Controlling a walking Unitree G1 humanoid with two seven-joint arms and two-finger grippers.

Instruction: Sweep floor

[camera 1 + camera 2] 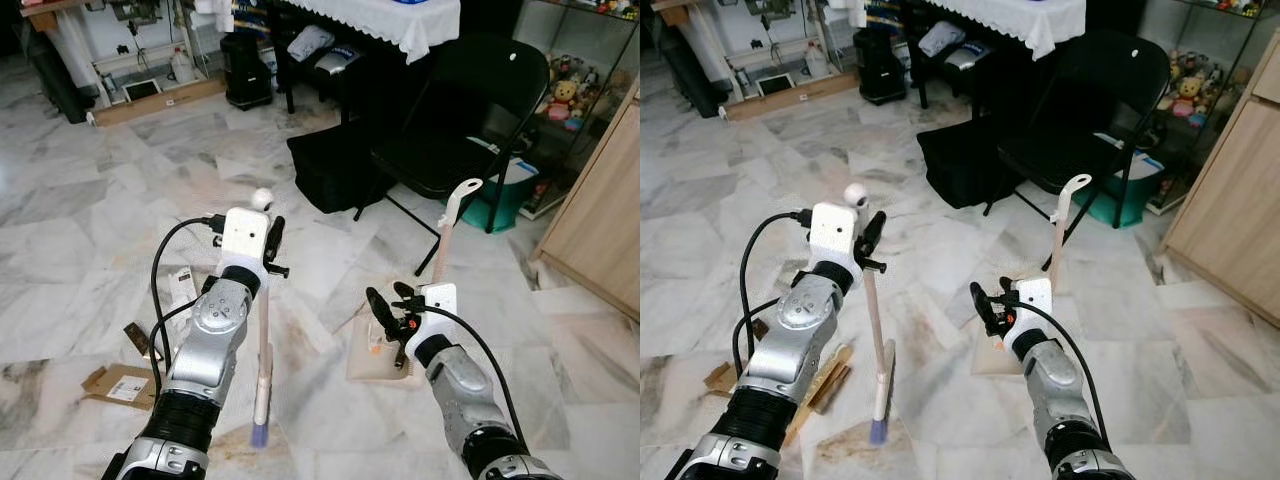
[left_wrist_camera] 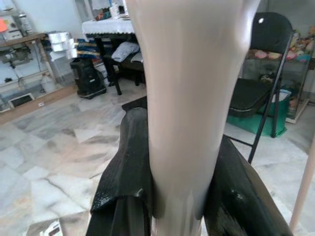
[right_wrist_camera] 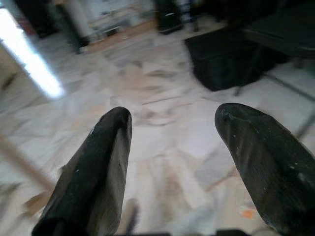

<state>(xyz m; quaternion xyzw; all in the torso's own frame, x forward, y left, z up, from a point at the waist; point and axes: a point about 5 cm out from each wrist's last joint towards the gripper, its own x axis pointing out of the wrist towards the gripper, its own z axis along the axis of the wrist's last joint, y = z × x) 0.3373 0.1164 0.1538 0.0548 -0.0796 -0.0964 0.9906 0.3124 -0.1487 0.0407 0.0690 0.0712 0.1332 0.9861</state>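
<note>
- Left gripper [image 1: 272, 243] clenched around broom [image 1: 263, 345] handle, broom upright, bristles on the marble floor [image 1: 90, 220].
- Right gripper [image 1: 388, 310] released, fingers spread, holding nothing, hovering over dustpan [image 1: 375, 355].
- Dustpan sits on floor near folding chair [image 1: 460, 120].
- Cardboard scrap [image 1: 120, 383] left of broom.

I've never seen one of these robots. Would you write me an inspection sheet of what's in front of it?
Surface: white-grey marble floor, stained near the dustpan.
Job's things: pale pink broom upright; matching long-handled dustpan on floor.
Clutter: flattened cardboard box, paper scraps.
Grippers: left gripper shut on broom handle; right gripper open, empty, over dustpan.
Cables: black cables on both arms.
Surroundings: black folding chair, black bag, wooden cabinet.
</note>
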